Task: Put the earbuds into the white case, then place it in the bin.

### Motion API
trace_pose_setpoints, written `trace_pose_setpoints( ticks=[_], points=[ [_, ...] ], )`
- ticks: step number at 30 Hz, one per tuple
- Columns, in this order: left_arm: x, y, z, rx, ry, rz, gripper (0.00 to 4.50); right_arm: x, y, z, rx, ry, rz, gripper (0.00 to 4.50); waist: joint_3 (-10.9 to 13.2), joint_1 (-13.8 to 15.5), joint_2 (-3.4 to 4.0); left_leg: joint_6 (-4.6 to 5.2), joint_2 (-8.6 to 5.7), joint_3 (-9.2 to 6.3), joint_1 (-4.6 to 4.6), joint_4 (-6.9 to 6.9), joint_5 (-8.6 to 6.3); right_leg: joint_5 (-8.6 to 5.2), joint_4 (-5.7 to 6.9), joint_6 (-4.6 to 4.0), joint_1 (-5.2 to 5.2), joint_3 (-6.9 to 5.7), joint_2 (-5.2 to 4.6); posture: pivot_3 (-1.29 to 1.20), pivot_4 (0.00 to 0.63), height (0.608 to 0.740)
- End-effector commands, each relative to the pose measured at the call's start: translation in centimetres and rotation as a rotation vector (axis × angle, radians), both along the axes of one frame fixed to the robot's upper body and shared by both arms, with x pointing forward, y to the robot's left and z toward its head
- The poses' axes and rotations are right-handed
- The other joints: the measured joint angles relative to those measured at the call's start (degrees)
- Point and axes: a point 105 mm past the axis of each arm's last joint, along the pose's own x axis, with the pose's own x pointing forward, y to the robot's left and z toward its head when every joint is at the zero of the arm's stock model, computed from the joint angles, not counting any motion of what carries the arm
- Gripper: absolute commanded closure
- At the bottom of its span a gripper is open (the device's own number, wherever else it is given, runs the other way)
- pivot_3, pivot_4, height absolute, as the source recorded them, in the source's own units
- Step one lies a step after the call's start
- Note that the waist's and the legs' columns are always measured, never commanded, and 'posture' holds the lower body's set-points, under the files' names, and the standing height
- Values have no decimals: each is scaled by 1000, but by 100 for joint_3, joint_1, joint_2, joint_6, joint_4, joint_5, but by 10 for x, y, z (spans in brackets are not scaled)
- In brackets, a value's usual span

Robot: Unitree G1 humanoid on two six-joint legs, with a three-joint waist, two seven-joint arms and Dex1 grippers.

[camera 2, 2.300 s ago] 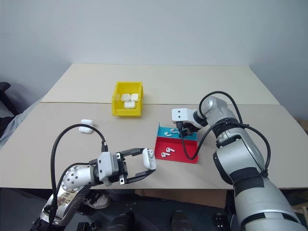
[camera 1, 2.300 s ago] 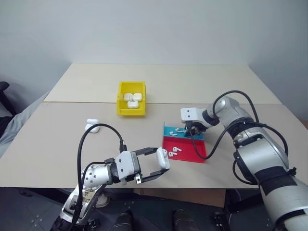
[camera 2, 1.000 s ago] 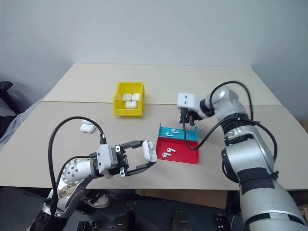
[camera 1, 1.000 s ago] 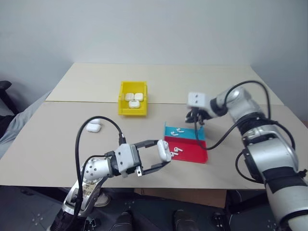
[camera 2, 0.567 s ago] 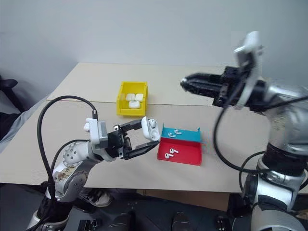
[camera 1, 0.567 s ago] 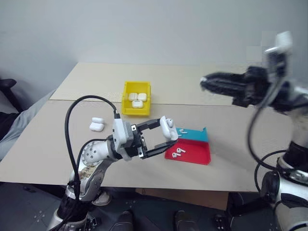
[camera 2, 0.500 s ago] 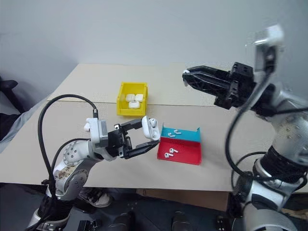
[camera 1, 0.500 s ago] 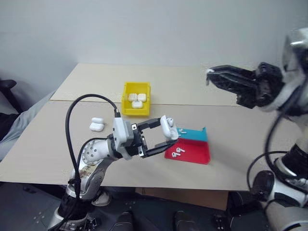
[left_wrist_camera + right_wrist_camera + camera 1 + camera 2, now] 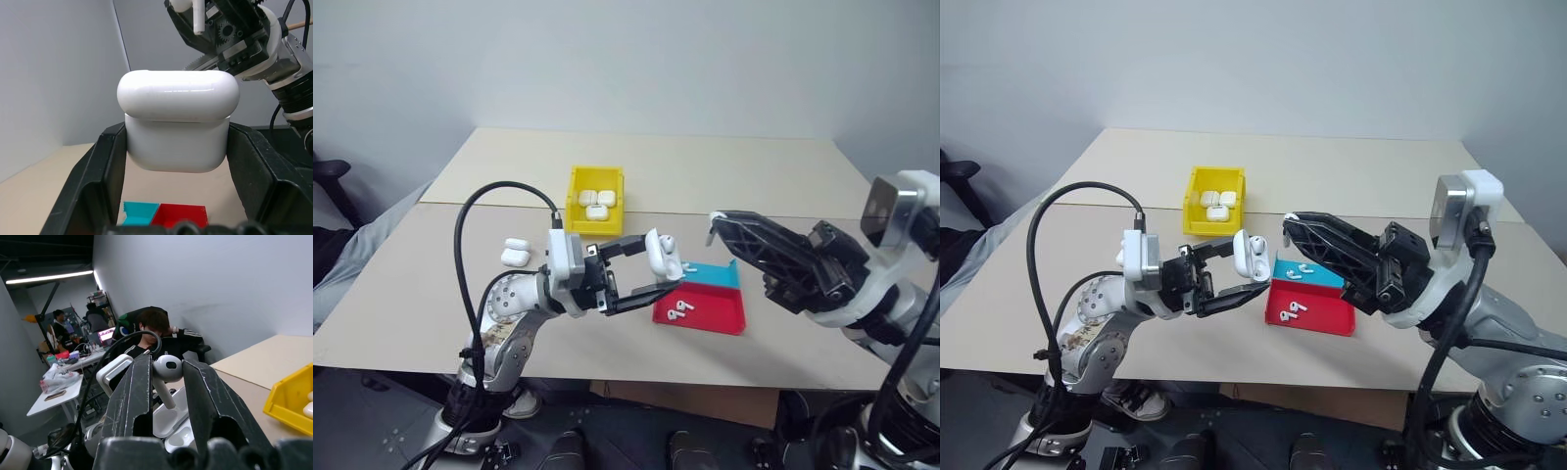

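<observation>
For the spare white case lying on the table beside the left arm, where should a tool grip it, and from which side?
Probably from straight above, fingers closing across the narrower width of the spare white case. It lies flat on the table with smooth rounded edges, so the flatter opposite sides look like the surest hold. The space above it is open, though the left arm's black cable arcs close by.

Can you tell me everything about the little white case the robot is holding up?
The white case is small, rounded and shiny, like smooth plastic. The left gripper is shut on it, one black finger on each side, holding it up above the table, near the red and teal tray. Its hinged lid is swung open, and one earbud already seems to sit inside. The right gripper holds another earbud just above the opening, not yet in.
</observation>
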Motion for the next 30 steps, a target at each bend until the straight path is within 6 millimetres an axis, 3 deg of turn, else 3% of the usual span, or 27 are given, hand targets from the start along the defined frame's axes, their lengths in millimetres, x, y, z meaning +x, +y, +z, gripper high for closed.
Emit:
trace_pose_setpoints(
  ticks=[1, 18, 30],
  points=[
    [-4, -2, 10, -29, -34, -27, 1736, -6, 5, 2, 9, -19, -5, 3354, 0, 2, -1, 0, 0, -1, 0, 0, 0, 0, 5, 0, 1, 0, 0, 0, 150, 740],
    [-5, -7, 8, -51, -18, -28, 1736, 1, 23, -16, 3, 53, 28, 3354, 1, 12, -3, 1, -1, -2, -6, -9, 0, -6, -23, 9, 2, 0, 0, 0, 150, 740],
    [-5, -7, 9, -60, -18, -25, 1736, 7, 21, -27, -43, 45, -6, 3354, 2, 39, -4, 2, -3, -1, -17, -16, 1, -6, -30, 9, 0, 0, 0, 0, 150, 740]
  ],
)
